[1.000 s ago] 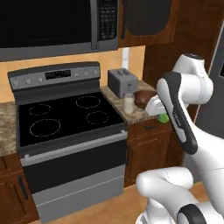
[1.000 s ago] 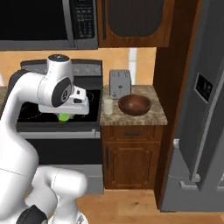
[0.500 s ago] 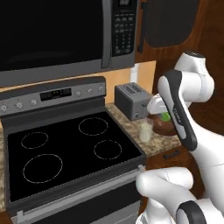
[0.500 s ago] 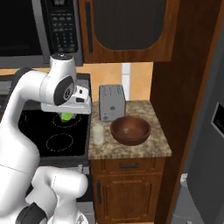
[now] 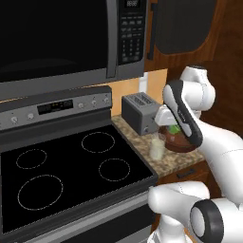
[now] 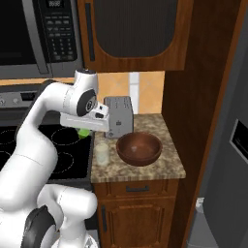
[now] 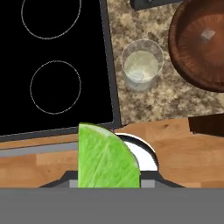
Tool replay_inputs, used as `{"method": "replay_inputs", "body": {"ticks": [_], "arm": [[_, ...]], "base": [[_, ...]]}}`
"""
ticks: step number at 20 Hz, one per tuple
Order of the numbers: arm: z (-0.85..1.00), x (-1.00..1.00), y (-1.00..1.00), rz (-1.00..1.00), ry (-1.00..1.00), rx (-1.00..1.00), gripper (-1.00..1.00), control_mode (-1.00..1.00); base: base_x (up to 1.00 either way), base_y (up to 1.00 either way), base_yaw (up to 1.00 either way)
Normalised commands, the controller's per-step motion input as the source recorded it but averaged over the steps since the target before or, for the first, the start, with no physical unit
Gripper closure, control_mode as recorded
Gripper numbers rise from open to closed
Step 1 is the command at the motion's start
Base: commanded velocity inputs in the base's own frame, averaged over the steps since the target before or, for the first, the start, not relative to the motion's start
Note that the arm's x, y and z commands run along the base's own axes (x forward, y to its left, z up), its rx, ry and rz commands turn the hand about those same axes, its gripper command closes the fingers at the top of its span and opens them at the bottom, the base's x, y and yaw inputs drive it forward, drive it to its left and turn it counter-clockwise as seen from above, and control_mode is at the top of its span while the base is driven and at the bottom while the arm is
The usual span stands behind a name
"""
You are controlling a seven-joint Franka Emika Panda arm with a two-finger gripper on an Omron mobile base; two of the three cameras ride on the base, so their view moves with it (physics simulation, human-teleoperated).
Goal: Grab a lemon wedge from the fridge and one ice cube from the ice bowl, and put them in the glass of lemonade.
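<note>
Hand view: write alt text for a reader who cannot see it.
A bright green lemon wedge sits in the gripper at the bottom, above the stove's front edge. Beyond it, on the speckled counter, stand a clear glass of pale lemonade and, beside it, a reddish-brown bowl.

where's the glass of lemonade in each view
Left base view: the glass of lemonade stands right of centre on the granite counter, between the stove edge and the ice bowl.
Right base view: left of centre, just left of the bowl, below the arm's hand.
Hand view: upper middle, left of the bowl.
Shared landmark: the dark reddish-brown ice bowl beside the glass.
</note>
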Motion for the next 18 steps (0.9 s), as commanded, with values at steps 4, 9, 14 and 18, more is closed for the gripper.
{"method": "replay_inputs", "body": {"ticks": [4, 9, 14, 18], "arm": [[-0.96, 0.88, -0.07, -0.08, 0.11, 0.09, 1.0, -1.0], [-0.23, 0.45, -0.08, -0.03, -0.01, 0.0, 1.0, -1.0], [-0.3, 0.3, 0.0, -0.05, -0.04, -0.01, 1.0, -1.0], [-0.24, 0.19, 0.0, -0.1, -0.03, -0.02, 1.0, -1.0]], "base": [[0.0, 0.0, 0.0], [0.0, 0.0, 0.0], [0.0, 0.0, 0.0], [0.0, 0.0, 0.0]]}}
